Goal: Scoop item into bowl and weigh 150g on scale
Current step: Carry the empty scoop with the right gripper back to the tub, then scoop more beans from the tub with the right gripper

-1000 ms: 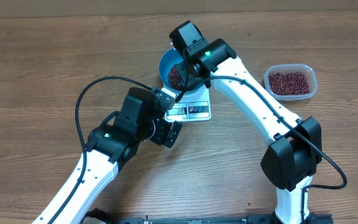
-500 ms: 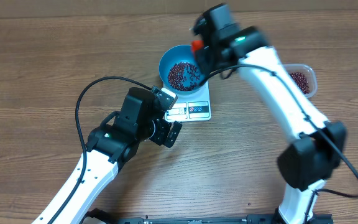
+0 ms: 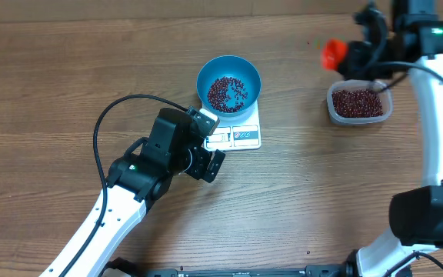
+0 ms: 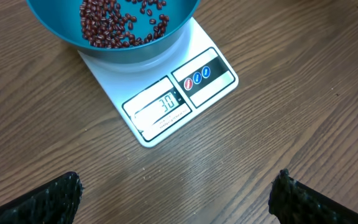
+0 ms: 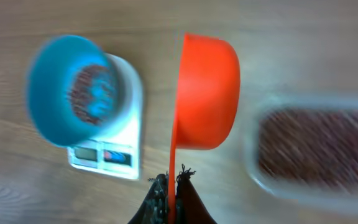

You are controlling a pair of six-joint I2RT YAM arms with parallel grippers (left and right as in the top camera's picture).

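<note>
On the wooden table (image 3: pixel 52 77), left jaws gape; right jaws clamp an orange scoop (image 5: pixel 207 93).

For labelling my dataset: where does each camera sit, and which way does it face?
Overhead: above the table, facing down; left arm and right arm show.
Left wrist: facing down at the scale; open left claw shows.
Right wrist: faces along the shut right claw gripping an orange scoop.
All three show the bowl on the scale.
</note>
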